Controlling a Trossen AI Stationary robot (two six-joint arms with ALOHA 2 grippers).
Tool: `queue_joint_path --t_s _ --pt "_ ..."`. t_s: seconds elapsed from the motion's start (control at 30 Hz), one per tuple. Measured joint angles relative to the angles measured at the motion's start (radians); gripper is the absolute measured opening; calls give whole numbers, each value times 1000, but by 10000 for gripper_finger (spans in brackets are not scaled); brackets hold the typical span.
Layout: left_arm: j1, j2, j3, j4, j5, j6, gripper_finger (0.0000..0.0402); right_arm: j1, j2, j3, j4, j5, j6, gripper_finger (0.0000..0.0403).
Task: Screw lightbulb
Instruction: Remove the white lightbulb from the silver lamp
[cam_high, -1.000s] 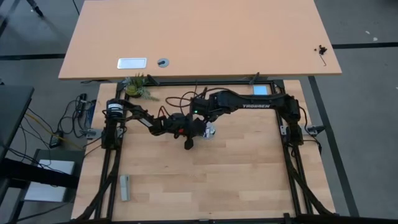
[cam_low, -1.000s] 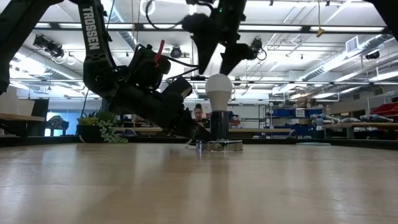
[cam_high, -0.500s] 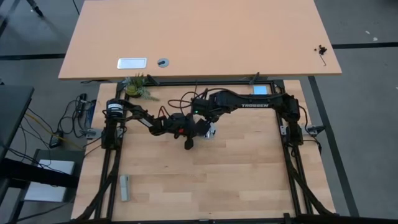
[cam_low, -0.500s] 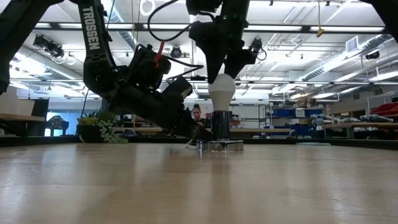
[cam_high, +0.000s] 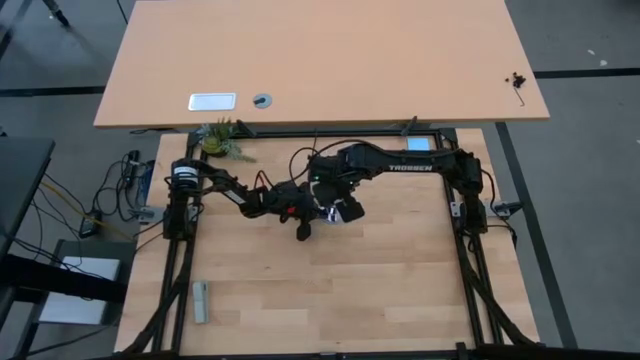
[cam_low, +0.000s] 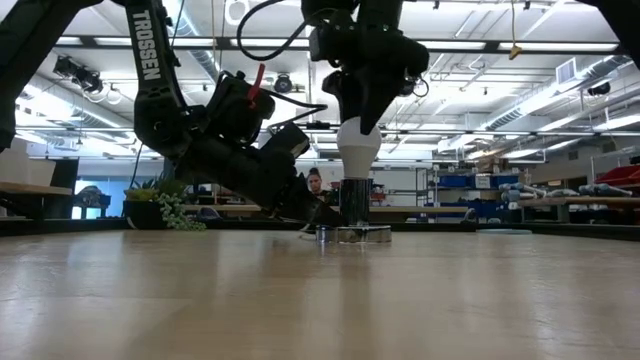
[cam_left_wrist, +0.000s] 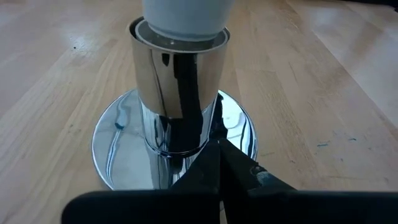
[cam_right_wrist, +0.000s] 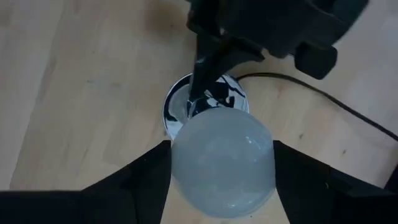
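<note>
Since a second earlier, the right gripper (cam_low: 362, 128) had dropped from above the lightbulb (cam_low: 358, 152) onto it, its fingers (cam_right_wrist: 144, 174) now clasping the frosted globe on either side. The lightbulb stood upright in the shiny silver socket (cam_left_wrist: 179, 93), near the middle of the wooden table (cam_high: 400, 270). The left gripper (cam_left_wrist: 219, 149), clenched shut, pressed against the socket's round base (cam_left_wrist: 118, 149). A thin black cord (cam_right_wrist: 323, 99) trailed away from the socket.
</note>
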Motion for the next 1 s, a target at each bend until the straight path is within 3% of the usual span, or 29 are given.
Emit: queue_joint_path --t_s 0.2,0.37,0.47,0.57,0.8,1.0 --pt "0 0 0 0 0 7 0 37 -5 21 13 107 242 300" --pt "0 0 0 0 0 7 0 68 -8 102 -11 232 609 323" --pt "0 0 0 0 0 3 0 67 -9 124 -51 207 946 326" --pt "0 0 0 0 0 2 0 55 -9 121 -68 134 1112 326" --pt "0 0 0 -1 2 1 1 56 20 73 -25 130 1074 325" --pt "-1 0 0 0 3 1 1 51 20 50 -29 130 826 294"
